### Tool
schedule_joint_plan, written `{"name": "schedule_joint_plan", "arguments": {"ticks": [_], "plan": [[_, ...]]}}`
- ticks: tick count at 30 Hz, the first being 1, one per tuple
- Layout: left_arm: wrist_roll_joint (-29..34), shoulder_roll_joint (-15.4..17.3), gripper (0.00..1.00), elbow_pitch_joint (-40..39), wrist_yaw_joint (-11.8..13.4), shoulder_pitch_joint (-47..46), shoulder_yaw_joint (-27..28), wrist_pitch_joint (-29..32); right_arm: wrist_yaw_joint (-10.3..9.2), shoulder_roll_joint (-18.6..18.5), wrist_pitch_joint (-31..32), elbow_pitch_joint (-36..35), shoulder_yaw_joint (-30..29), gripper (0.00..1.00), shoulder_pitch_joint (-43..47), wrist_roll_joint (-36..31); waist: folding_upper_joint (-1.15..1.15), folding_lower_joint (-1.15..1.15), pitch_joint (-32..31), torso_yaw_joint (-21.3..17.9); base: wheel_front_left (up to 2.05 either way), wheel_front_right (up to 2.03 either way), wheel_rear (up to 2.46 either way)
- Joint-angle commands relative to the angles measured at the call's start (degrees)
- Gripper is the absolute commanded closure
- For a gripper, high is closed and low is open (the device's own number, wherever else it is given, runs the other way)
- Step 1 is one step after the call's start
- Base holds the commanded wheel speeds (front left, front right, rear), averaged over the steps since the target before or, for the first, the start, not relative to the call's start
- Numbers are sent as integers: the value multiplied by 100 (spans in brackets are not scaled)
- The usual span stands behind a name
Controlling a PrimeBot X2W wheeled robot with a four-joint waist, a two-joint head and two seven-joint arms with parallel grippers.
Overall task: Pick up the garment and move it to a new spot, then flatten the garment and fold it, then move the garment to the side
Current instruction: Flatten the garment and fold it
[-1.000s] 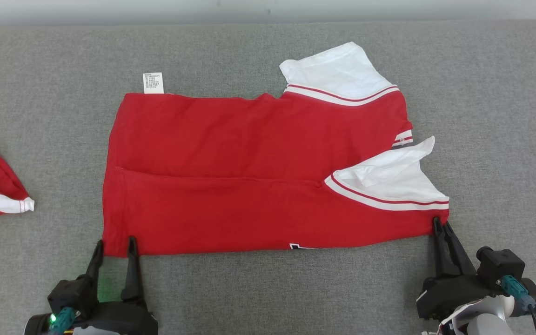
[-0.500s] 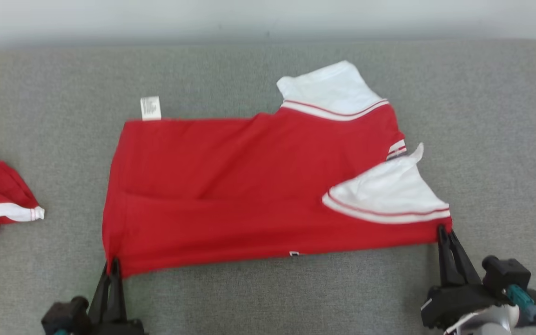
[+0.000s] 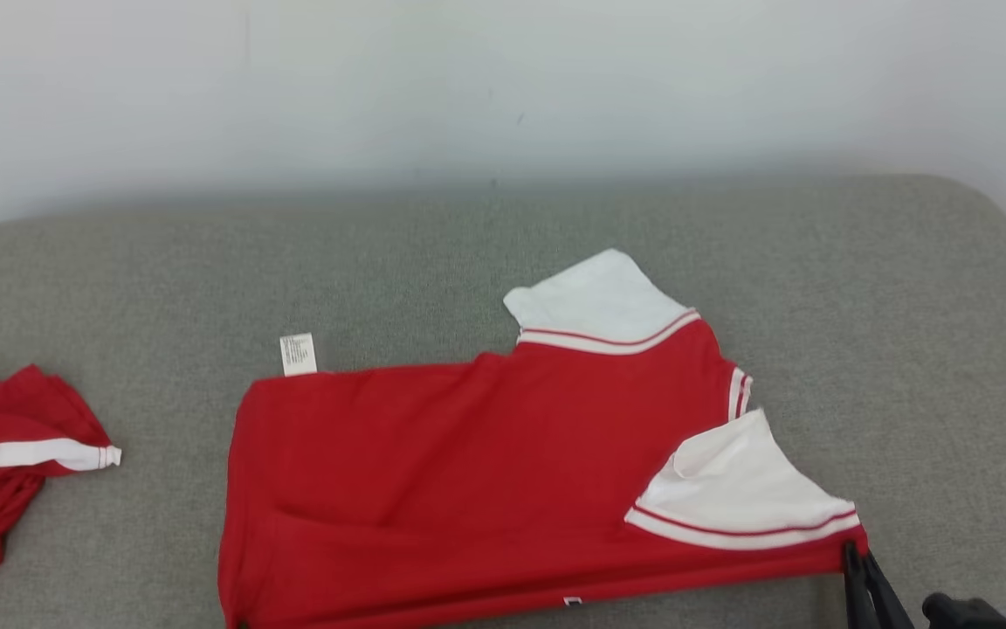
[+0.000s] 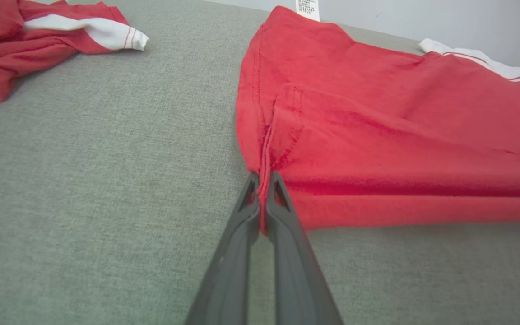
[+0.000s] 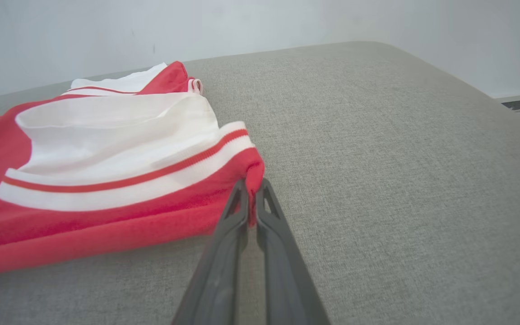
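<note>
On grey surface (image 3: 861, 288): red garment (image 3: 468, 472); wall (image 3: 468, 87) behind.

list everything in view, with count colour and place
garment: one, red with white sleeves, spread mid-surface
care label: one, white, at the garment's far left edge
crumpled garment: one, red and white, far left of the surface
padded surface: one, grey, under everything
wall: one, pale, behind the surface
left gripper: one, dark, shut on the garment's near left corner
right gripper: one, dark, shut on its near right corner
</note>
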Motion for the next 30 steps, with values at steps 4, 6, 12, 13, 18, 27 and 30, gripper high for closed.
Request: {"name": "schedule_joint_plan", "arguments": {"ticks": [4, 6, 12, 13, 18, 27, 30], "plan": [[53, 40, 100, 79, 45, 328, -47, -15, -20, 5, -3, -22, -94, 100, 324, -7, 0, 1, -372, -61, 0, 0, 0], [31, 40, 100, 80, 47, 424, -77, -15, -20, 21, -3, -31, -86, 100, 435, -8, 0, 1, -414, -62, 0, 0, 0], [24, 37, 100, 166, 37, 618, -218, -15, -20, 74, -2, 24, -17, 100, 619, 1, 0, 1, -460, -46, 0, 0, 0], [-9, 36, 100, 211, 35, 607, -247, -15, -20, 81, -2, 34, -5, 100, 622, 17, 0, 1, -447, -42, 0, 0, 0], [-90, 35, 0, 341, 86, 487, -359, -15, -18, 97, -2, 98, -38, 0, 527, 91, 0, 1, -380, -13, 0, 0, 0], [100, 28, 0, 97, 180, 301, -321, -15, -18, 116, -1, -249, -156, 0, 302, 34, 0, 1, -225, 59, 0, 0, 0], [185, 29, 0, -94, 171, 80, -248, -15, -18, 129, -1, -356, -63, 0, 56, 60, 0, 1, -77, 103, 0, 0, 0]]}}
